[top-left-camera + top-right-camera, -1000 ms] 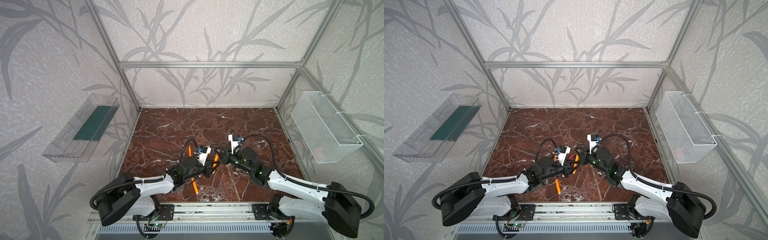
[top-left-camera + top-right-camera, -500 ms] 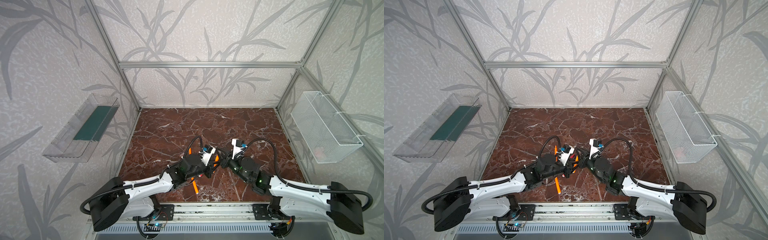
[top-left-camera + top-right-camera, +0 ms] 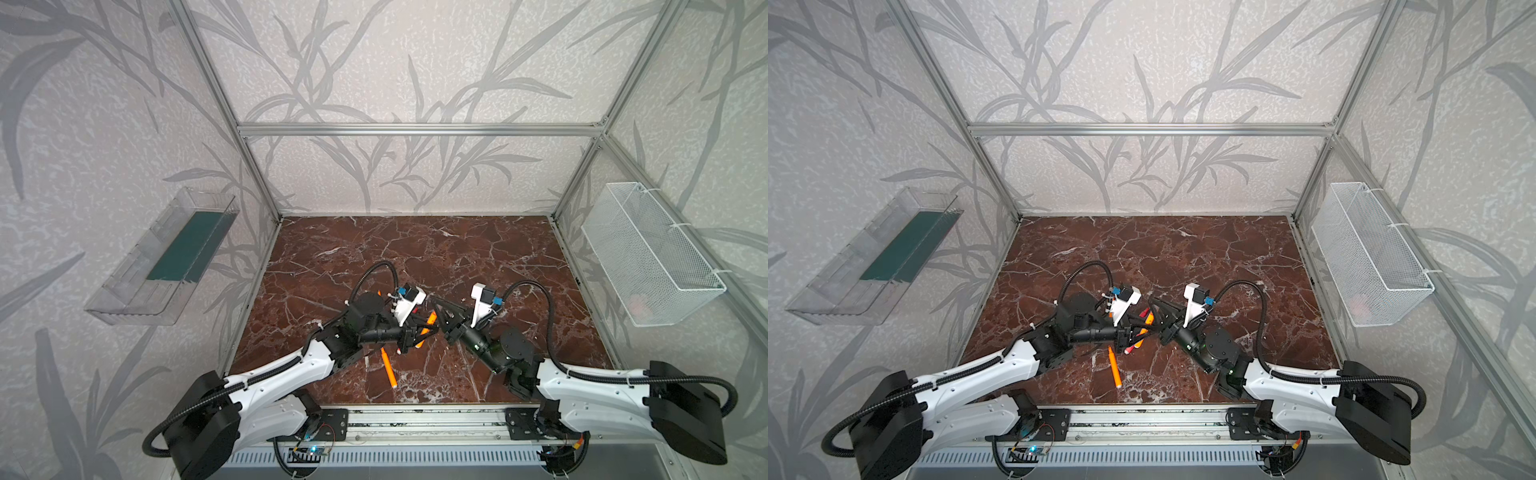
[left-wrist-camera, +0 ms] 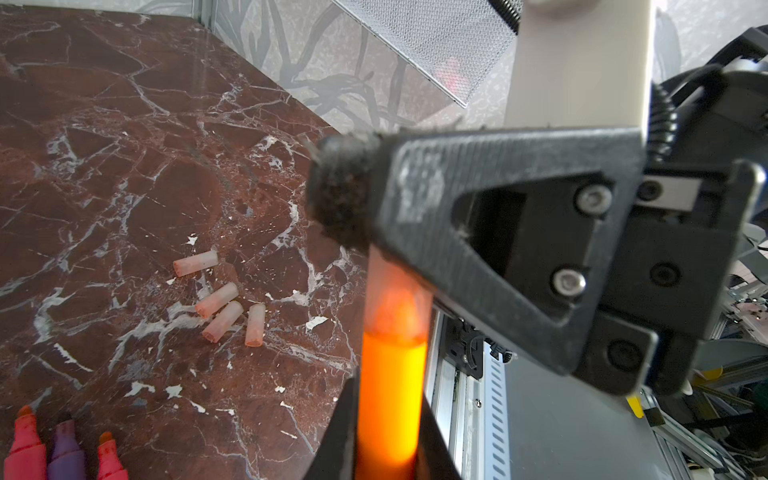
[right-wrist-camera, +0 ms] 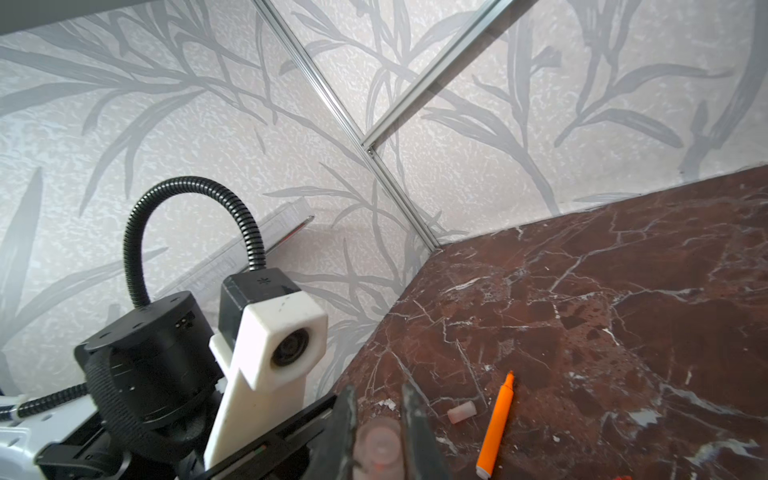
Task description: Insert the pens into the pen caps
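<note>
Above the marble bench [image 3: 457,249], near the loose caps [image 4: 216,301], the cap [image 4: 395,299] clamped in the right fingers [image 4: 415,199] now covers the tip of the orange pen [image 4: 390,395] clenched by the left fingers [image 4: 336,449]; it likely needs only seating.

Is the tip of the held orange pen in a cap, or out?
In. The left wrist view shows the orange pen with its tip inside a translucent cap. How deep, cannot tell.

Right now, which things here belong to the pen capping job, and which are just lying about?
Job: orange pen in the left gripper, cap in the right gripper, loose caps, loose orange pen, pink pen, purple pen.
Lying about: wire basket, clear wall tray.
</note>
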Robot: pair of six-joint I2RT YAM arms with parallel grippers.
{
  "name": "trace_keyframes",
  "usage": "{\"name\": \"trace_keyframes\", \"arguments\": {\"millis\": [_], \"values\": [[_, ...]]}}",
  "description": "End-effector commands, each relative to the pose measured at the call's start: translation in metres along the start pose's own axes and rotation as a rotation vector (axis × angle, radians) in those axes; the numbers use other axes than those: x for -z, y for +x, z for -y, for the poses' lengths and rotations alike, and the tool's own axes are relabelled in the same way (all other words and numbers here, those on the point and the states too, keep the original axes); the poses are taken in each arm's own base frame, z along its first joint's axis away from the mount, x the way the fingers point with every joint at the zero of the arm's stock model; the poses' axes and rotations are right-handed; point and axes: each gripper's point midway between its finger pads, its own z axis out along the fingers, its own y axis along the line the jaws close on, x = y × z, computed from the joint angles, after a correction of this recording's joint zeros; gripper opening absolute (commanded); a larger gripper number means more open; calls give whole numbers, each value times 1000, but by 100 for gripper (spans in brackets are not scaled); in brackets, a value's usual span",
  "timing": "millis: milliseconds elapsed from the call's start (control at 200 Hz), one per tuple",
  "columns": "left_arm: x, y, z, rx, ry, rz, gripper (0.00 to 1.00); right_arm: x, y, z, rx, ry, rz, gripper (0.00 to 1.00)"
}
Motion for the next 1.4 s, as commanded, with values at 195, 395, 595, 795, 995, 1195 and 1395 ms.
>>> {"name": "trace_keyframes", "arguments": {"millis": [195,395,595,795,995,1195,1395], "values": [[78,-97,-120,56,-690,450,0,21,101,-41,67,-42,-396,0],[77,-92,-124,61,-717,432,0,11,108,-35,51,38,-395,0],[65,-62,-128,113,-686,330,0,9,59,-17,194,170,-287,49],[51,-2,-153,258,-715,197,0,28,-5,18,288,310,-209,81],[52,39,-186,338,-856,117,0,51,-46,81,325,520,-170,87],[36,49,-198,341,-945,-10,0,78,-78,150,360,765,-110,89],[17,54,-206,309,-1004,-82,0,116,-99,220,386,1039,-93,89]]}}
